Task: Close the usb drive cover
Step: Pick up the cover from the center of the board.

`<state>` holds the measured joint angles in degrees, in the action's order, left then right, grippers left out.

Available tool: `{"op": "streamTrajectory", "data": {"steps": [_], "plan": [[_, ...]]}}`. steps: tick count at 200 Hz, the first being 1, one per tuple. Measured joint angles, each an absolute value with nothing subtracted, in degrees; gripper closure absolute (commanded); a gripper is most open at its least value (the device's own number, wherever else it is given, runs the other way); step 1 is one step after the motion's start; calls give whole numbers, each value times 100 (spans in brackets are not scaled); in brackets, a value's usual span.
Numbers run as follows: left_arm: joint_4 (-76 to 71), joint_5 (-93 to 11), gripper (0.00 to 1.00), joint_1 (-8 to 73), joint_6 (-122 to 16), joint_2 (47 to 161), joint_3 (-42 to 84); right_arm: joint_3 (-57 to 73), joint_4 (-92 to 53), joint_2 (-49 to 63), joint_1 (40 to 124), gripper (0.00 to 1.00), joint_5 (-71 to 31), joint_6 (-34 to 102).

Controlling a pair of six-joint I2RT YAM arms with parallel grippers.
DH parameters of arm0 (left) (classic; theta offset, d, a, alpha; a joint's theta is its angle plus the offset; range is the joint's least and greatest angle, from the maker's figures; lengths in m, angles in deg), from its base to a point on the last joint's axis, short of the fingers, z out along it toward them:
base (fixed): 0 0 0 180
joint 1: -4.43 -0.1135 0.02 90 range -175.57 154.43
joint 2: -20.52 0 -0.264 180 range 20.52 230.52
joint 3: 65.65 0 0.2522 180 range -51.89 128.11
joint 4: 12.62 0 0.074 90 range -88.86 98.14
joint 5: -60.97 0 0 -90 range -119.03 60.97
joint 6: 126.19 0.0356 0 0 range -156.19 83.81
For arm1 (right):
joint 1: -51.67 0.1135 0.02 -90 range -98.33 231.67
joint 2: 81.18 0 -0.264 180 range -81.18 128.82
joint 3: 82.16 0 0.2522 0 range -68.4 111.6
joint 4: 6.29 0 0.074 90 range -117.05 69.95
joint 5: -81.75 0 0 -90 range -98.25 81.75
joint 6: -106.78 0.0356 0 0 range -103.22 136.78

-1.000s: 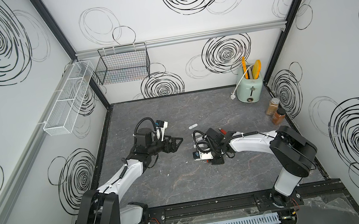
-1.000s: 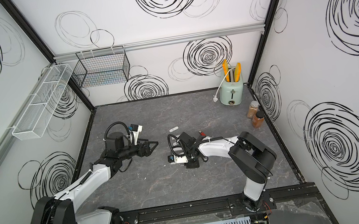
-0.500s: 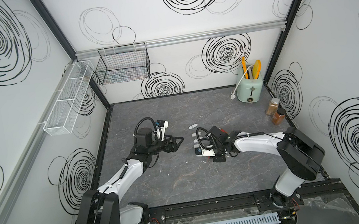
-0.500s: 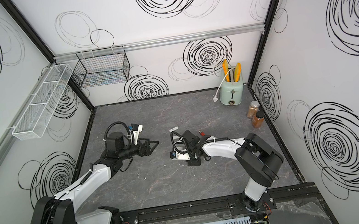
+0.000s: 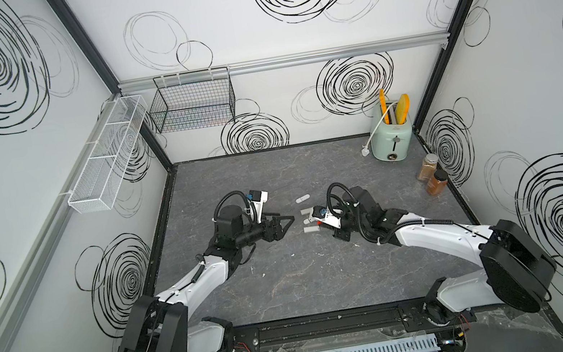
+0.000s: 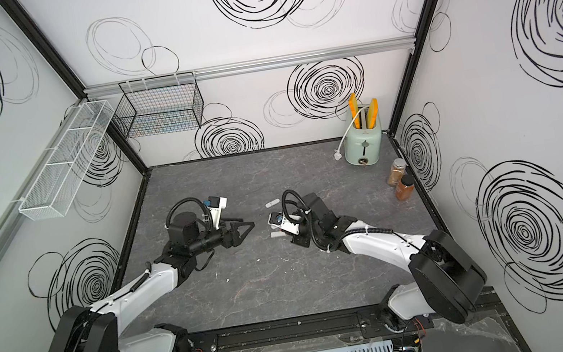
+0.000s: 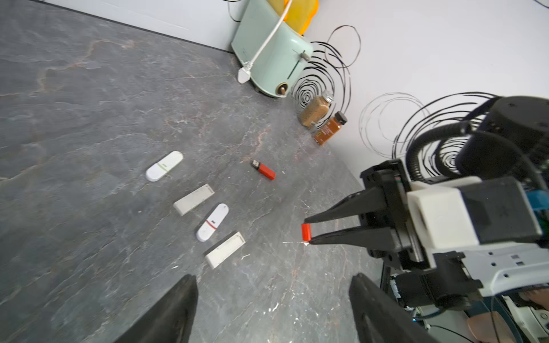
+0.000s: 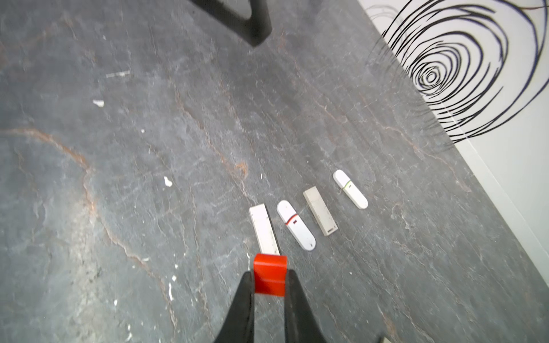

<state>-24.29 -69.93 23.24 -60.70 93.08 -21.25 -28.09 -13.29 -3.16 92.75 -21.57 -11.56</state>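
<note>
The red usb drive (image 7: pixel 263 170) lies flat on the grey table (image 7: pixel 89 118) with its metal plug bare. Its red cover (image 8: pixel 270 270) is pinched between the fingertips of my right gripper (image 8: pixel 269 276), which is shut on it and hangs just above the table. The left wrist view shows the same cover (image 7: pixel 306 232) at the right gripper (image 7: pixel 307 230) tips, a short way from the drive. My left gripper (image 7: pixel 273 285) is open and empty, facing the right one in both top views (image 5: pixel 289 220) (image 6: pixel 249 226). The right arm hides the drive in both top views.
Several white usb sticks (image 7: pixel 193 199) (image 8: pixel 295 225) lie in a row between the grippers. A mint toaster (image 5: pixel 391 134) and two spice jars (image 5: pixel 427 167) stand at the back right. Wire baskets (image 5: pixel 193 101) hang on the walls.
My right gripper has moved toward the back of the table with the red cover in it. The left gripper's jaws have narrowed a little; the left arm has hardly moved.
</note>
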Motion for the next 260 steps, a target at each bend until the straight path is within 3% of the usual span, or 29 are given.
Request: {"op": "streamTrajectory", "data": {"steps": [97, 163, 229, 260], "plan": [[-2272, -7393, 25, 2857, -6175, 9771, -1848, -3373, 750, -327, 10014, 86, -2021, -483], [-2136, -7417, 50, 2883, -6171, 9810, -1769, -3381, 929, -259, 10171, 86, -1912, -439], [-2105, -7459, 62, 2908, -6162, 9810, -1760, -3379, 964, -196, 10224, 86, -1818, -448], [-2020, -7463, 72, 2925, -6151, 9810, -1760, -3368, 957, -133, 10256, 86, -1766, -467]]}}
